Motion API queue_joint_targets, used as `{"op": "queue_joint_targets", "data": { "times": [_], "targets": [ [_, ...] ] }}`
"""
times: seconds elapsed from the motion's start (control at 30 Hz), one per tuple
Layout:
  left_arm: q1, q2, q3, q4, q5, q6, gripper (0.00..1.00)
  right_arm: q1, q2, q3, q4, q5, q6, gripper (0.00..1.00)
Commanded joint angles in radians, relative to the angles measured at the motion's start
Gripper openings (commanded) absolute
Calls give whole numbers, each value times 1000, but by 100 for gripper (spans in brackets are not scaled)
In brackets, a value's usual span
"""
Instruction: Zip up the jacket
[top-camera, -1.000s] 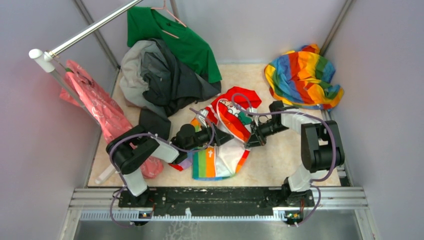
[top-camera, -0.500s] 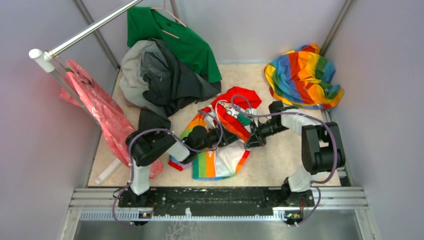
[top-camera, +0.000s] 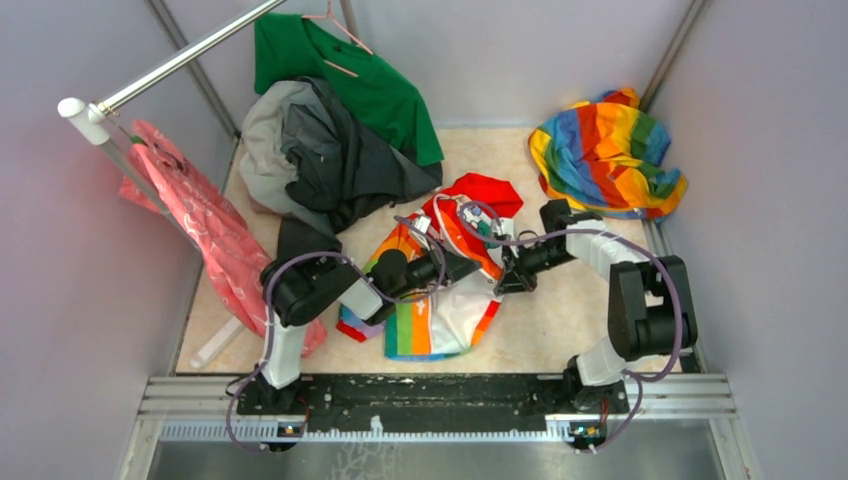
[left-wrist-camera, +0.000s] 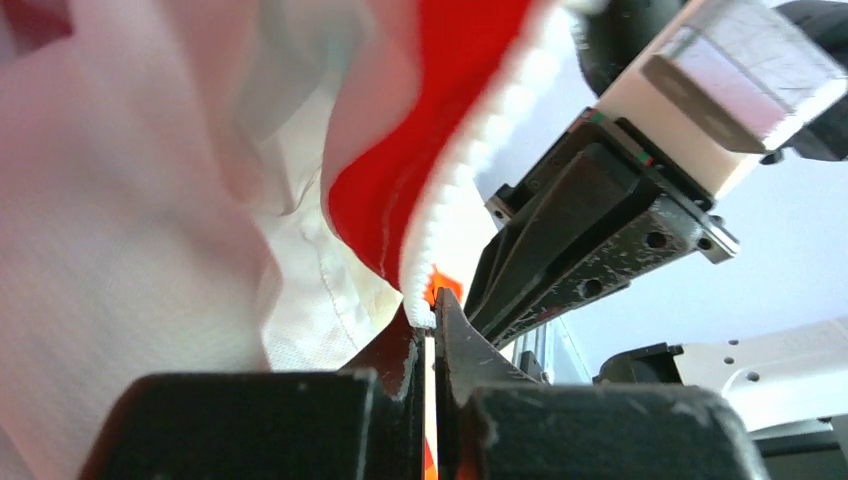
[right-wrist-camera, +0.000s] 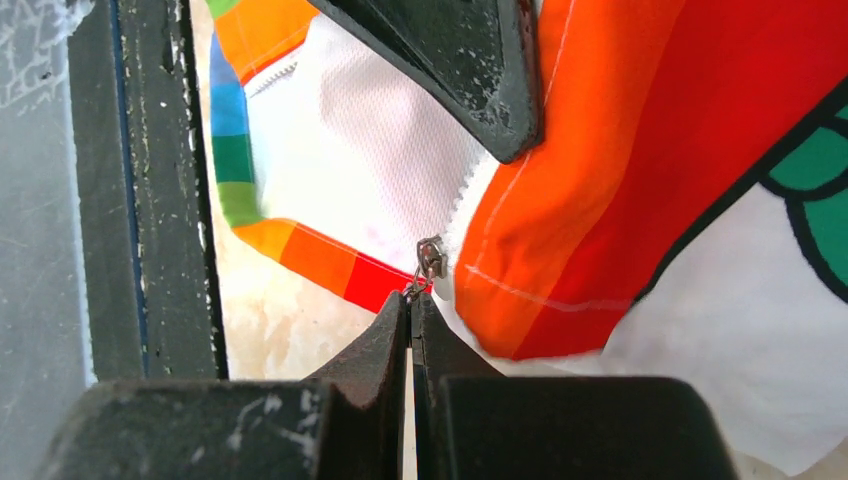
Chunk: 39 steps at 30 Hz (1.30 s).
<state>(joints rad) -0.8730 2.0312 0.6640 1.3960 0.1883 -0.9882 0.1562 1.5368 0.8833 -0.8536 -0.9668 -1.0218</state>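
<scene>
**Overhead view.** Light was even and diffuse, falling from above. The pale desk (top-camera: 560, 320) was bright, and only short, soft shadows lay under the jacket (top-camera: 450, 312) and the arms. Focus was sharp throughout, with no marked distortion at the edges.

**Left wrist view.** The scene was strongly backlit and overexposed. White cloth at left was washed pink and blurred. The left pincer (left-wrist-camera: 432, 335) was a dark, soft silhouette along the bottom edge.

**Right wrist view.** Exposure was bright and colour saturated. The zipper pull (right-wrist-camera: 431, 258) was in sharp focus, while the right pincer (right-wrist-camera: 411, 315), close to the lens, was dark and soft. The far-left margin was grey and hazy.
</scene>
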Motion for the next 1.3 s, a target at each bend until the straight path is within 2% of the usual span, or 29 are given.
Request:
{"op": "queue_joint_targets", "data": {
  "times": [0.0, 0.3, 0.37, 0.53, 0.6, 0.7, 0.83, 0.87, 0.97, 1.03, 1.1, 1.2, 1.27],
  "targets": [
    [20, 13, 9, 179, 43, 131, 0, 13, -38, -12, -12, 19, -66, 0],
    [30, 31, -20, 383, 120, 393, 0, 13, -31, -14, -11, 34, -61, 1],
    [37, 27, -18, 393, 148, 433, 0, 13, -33, -13, -11, 47, -58, 8],
    [45, -7, -11, 350, 204, 543, 0, 13, -65, 14, -47, 58, -55, 38],
    [45, -24, -7, 311, 221, 580, 0, 11, -99, 22, -78, 45, -82, 44],
    [46, -45, -3, 269, 253, 612, 0, 1, -147, 50, -157, 0, -158, 48],
    [47, -68, 17, 196, 289, 604, 0, -40, -209, 88, -216, -100, -212, 49],
    [48, -72, 25, 178, 293, 593, 0, -44, -232, 79, -180, -112, -184, 50],
    [50, -74, 52, 129, 304, 532, 0, -46, -315, 17, 46, -86, 36, 55],
    [56, -72, 75, 89, 307, 477, 0, -47, -357, 8, 106, -64, 95, 61],
    [62, -68, 103, 38, 313, 422, 0, -53, -379, 39, 96, -65, 121, 63],
    [73, -63, 139, -29, 320, 357, 0, -92, -374, 113, -58, -151, 35, 64],
    [79, -60, 148, -39, 316, 325, 0, -114, -374, 120, -45, -155, 53, 64]
  ]
}}
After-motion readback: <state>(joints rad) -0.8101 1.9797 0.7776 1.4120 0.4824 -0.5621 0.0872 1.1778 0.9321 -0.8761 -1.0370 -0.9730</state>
